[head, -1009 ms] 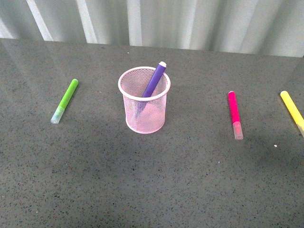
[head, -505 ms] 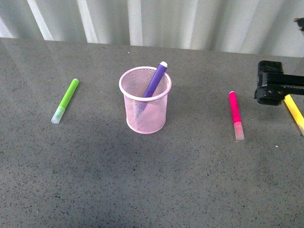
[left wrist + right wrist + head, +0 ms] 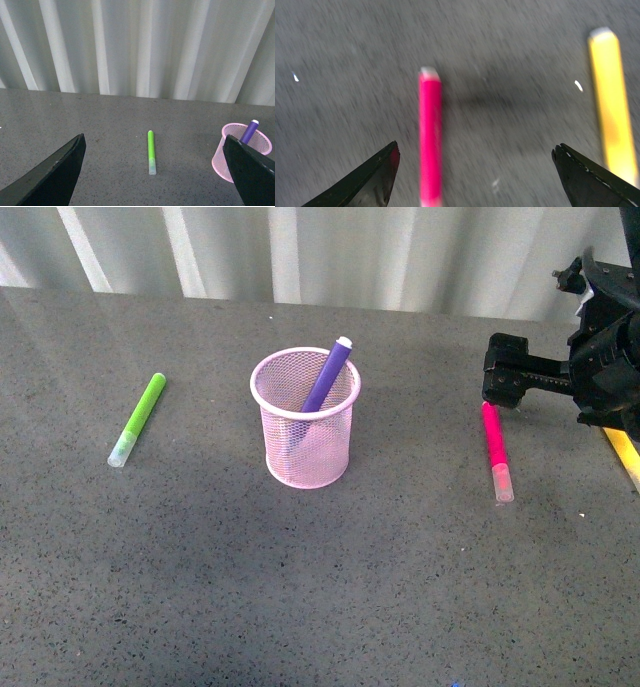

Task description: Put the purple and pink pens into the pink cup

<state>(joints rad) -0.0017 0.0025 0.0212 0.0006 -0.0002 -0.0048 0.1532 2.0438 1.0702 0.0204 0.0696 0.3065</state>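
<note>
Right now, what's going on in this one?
The purple pen already stands tilted in the pink cup. The pink pen lies flat on the table, and the right gripper hovers open above its far end, not gripping it. The left gripper is open and empty. A green marker and a yellow marker lie off to the sides.

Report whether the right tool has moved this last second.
Yes. The right tool came in from the right edge, travelling left to the far end of the pink pen, which lies unmoved.
</note>
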